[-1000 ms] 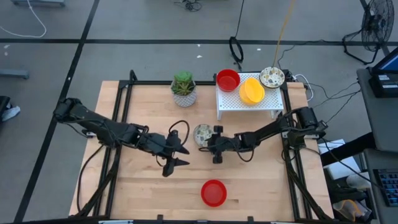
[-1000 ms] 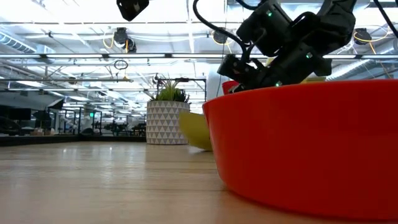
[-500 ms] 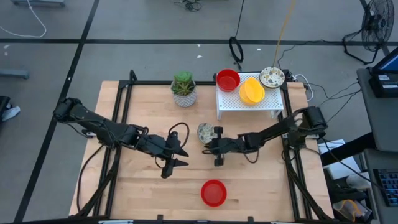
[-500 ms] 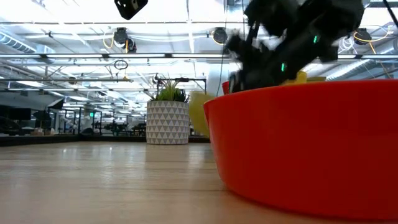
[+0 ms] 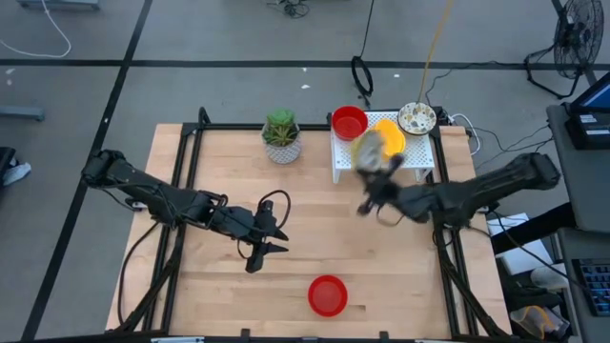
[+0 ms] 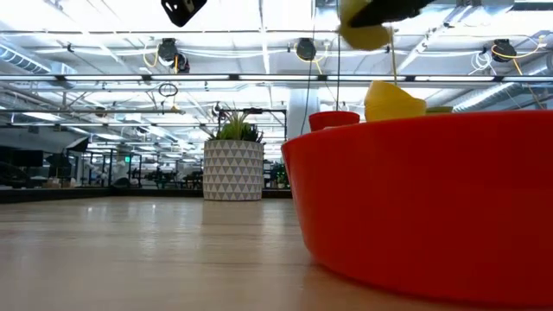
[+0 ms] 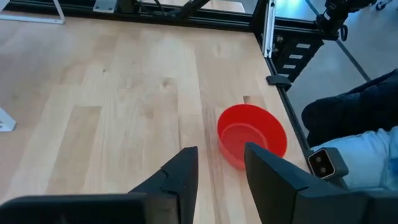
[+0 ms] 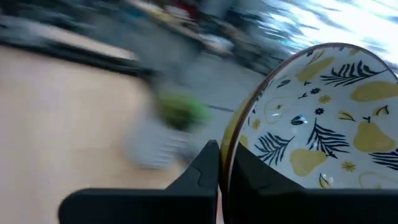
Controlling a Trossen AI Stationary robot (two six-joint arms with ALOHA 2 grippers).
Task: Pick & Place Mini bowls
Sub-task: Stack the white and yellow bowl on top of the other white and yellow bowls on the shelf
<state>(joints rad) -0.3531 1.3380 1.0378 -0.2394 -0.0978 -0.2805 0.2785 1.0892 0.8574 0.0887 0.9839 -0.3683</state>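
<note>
One thin rim-pinch: right gripper (image 8: 219,163) fingers clamp the cream pear-patterned mini bowl (image 8: 323,118) near the white perforated rack (image 5: 381,157); a swing could slip it. Left gripper (image 7: 217,171) fingers part-open, empty.

A glossy round red bowl (image 6: 423,207) fills the right half of the low view, resting on the pale wooden surface (image 6: 147,259) very close to the camera. Behind its rim stand a smaller red bowl (image 6: 333,120) and a tilted plain yellow bowl (image 6: 393,101), side by side (what carries them is hidden by the near bowl). High above them, at the upper edge, hangs the pale yellowish underside of another bowl (image 6: 364,34), held in dark parts of an arm. Left of centre, farther back, sits a white pot with a grey triangle pattern (image 6: 232,170) bearing a spiky green plant. A dark arm part (image 6: 182,9) shows at the top.
</note>
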